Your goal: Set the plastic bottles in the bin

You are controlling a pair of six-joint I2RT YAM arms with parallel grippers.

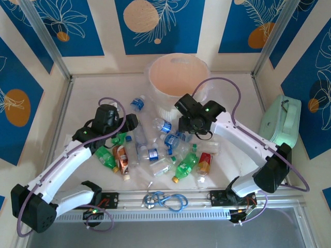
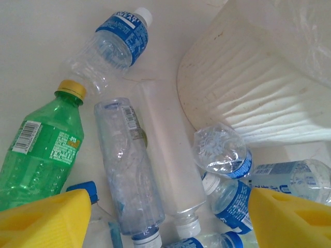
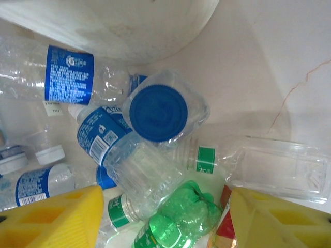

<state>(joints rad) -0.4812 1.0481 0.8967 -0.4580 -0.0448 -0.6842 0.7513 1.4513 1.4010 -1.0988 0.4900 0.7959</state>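
Below the left gripper (image 2: 168, 219), whose yellow fingers (image 2: 46, 219) stand wide apart with nothing held:
- a crushed clear bottle (image 2: 129, 165), lying lengthwise in the gap with its cap end nearest the fingers;
- a frosted white bottle (image 2: 168, 150), touching the clear one on its right side;
- a green bottle (image 2: 41, 155) with a yellow cap, ahead of the left finger;
- the bin (image 2: 258, 98), its ribbed wall close ahead and to the right.

Below the right gripper (image 3: 165, 219), also wide open and empty:
- a blue-capped bottle (image 3: 158, 111), ahead of the gap, cap facing the wrist camera and resting on others;
- a crumpled green bottle (image 3: 181, 217), right between the fingers;
- the bin's wall, ahead and to the left.

From overhead, the plastic bottles (image 1: 155, 150) lie heaped between and beneath both grippers, with the bin beyond them.

Handling, as I judge it:
- Weight: they look empty, so very light.
- Stiffness: the thin, dented walls should give under the pads.
- Surface: smooth plastic, likely to slip or pop out sideways. Not fragile.
- Hold: I would close across the body at the labelled middle, square to the long axis, or near the stiffer neck.
- Risk: lifting one from the heap may drag its neighbours.
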